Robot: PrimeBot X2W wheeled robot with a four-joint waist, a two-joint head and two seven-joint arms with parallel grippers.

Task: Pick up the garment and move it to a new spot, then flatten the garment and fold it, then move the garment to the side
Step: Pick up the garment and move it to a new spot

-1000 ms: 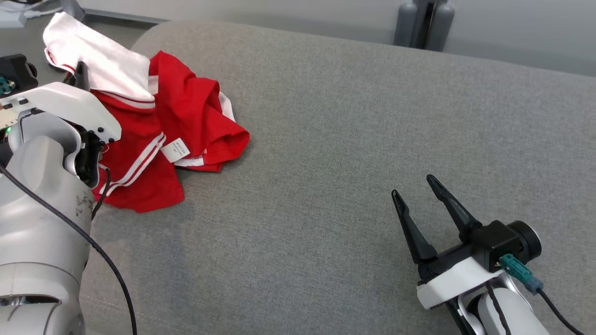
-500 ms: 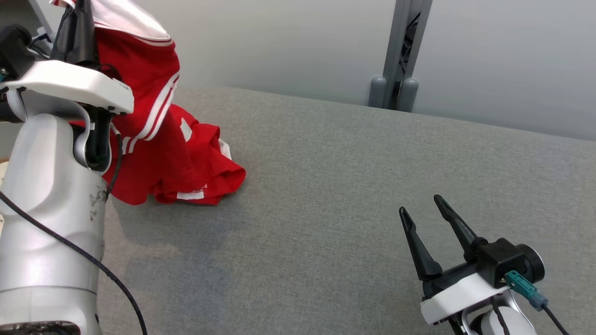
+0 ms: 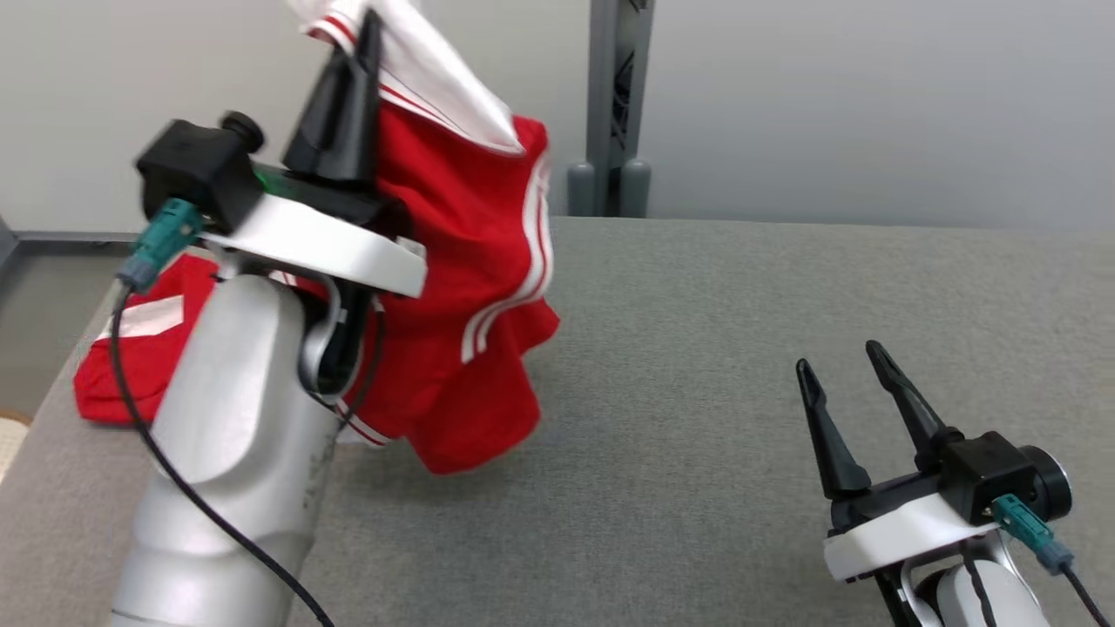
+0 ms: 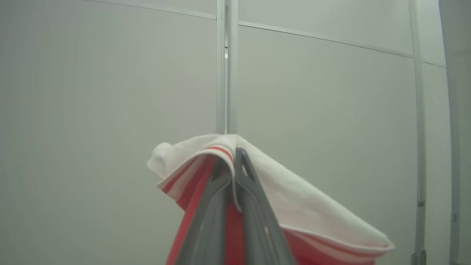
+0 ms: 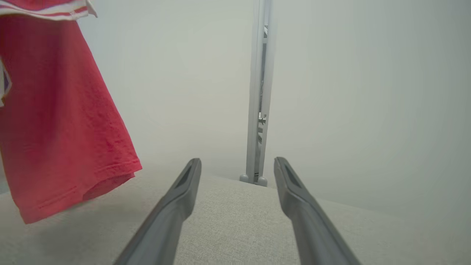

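The worktop is a broad pad covered in grey woven cloth. Its far edge runs straight across the head view and its left corner is rounded. One red-and-white end of the garment lies on it by that left corner. The rest is lifted off the surface, and the red hem hangs clear above a soft shadow on the cloth.
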